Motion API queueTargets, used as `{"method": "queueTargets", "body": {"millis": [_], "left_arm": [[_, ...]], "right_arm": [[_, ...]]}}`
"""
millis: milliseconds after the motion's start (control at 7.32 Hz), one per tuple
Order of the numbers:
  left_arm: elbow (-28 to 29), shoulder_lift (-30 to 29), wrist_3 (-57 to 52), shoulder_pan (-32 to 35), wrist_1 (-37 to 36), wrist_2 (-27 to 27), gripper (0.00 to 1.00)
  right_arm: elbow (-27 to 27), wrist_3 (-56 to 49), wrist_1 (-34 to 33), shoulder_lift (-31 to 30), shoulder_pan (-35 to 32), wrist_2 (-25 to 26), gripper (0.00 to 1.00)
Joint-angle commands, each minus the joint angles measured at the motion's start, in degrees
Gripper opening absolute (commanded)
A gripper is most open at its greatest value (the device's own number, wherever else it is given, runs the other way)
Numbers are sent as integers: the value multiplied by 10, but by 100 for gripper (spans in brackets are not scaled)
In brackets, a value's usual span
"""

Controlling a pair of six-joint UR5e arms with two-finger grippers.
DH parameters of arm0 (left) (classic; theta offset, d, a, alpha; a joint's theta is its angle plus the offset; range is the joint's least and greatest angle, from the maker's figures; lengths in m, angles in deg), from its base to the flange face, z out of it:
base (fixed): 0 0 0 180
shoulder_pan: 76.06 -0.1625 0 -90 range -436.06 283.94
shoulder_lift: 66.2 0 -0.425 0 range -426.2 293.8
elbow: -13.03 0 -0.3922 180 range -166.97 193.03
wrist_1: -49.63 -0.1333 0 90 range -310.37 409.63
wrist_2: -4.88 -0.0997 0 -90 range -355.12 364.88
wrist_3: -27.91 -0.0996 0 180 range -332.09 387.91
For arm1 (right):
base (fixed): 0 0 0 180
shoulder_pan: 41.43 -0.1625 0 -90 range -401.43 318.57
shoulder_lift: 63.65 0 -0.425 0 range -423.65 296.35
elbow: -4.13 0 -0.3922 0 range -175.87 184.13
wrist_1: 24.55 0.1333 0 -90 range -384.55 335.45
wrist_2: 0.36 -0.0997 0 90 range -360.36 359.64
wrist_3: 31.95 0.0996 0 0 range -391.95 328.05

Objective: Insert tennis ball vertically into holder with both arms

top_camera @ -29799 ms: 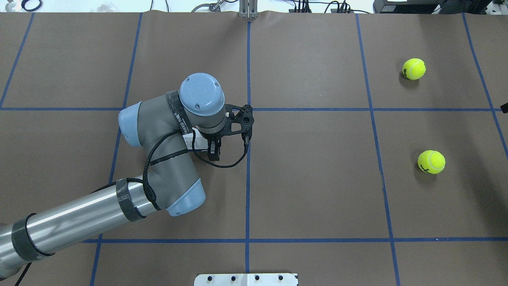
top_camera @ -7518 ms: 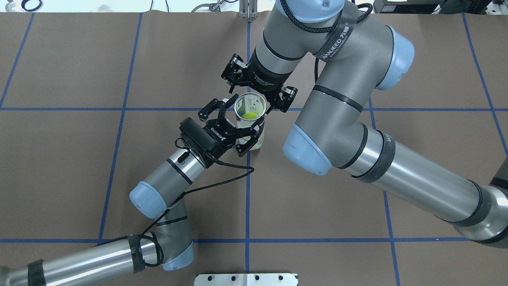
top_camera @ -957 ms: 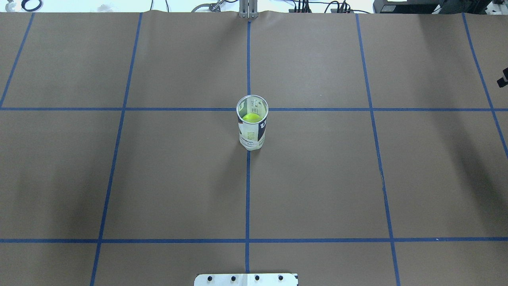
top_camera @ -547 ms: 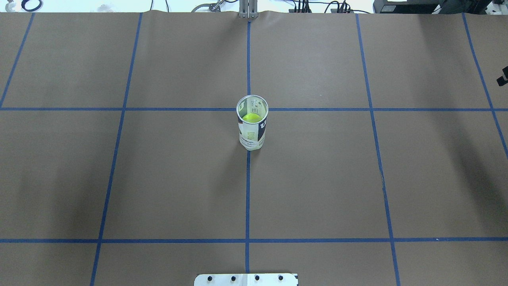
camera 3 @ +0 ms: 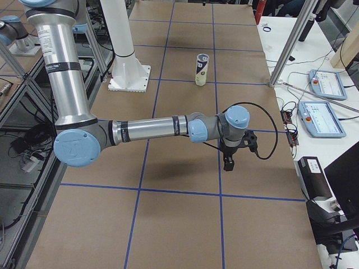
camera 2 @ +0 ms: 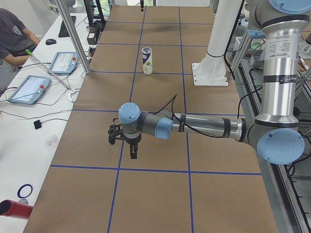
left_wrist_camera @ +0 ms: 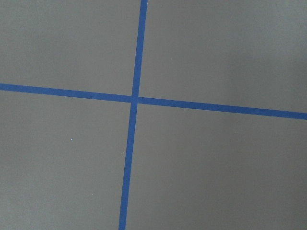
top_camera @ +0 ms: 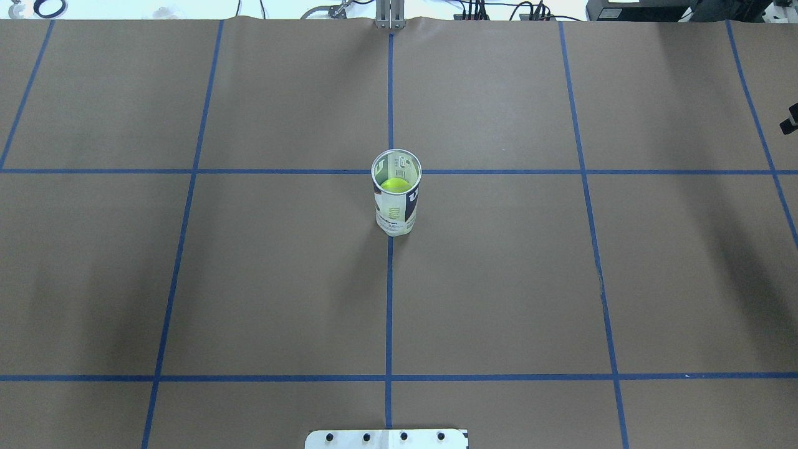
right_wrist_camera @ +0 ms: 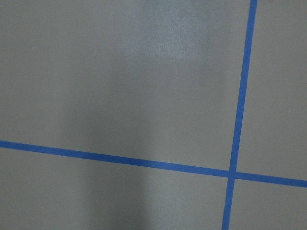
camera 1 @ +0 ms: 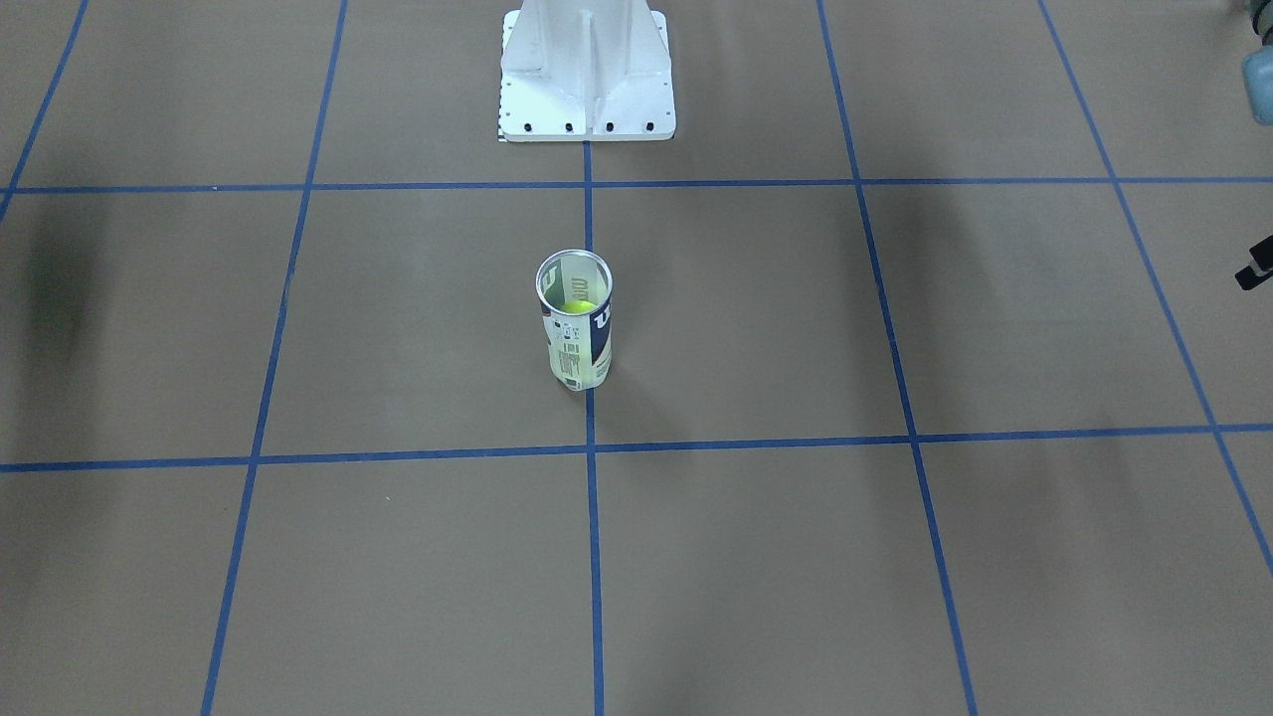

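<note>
Holder stands upright on the bench, astride a blue tape line, tennis ball seated inside — insertion looks done. Left claw and right claw hang well apart from it; best to stay clear, so nothing tips it. Released or clenched, I cannot tell — too small. Ball count inside is hidden.
</note>
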Motion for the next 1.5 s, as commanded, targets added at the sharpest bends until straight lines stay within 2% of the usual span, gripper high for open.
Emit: {"method": "queueTargets", "body": {"millis": [0,1367], "left_arm": [[0,0,0,0,1,1,99],[-7,-5,-5,1,4,-4,99]], "right_arm": [[-1,1,1,0,0,1,99],[2,1,2,1,1,1,99]]}}
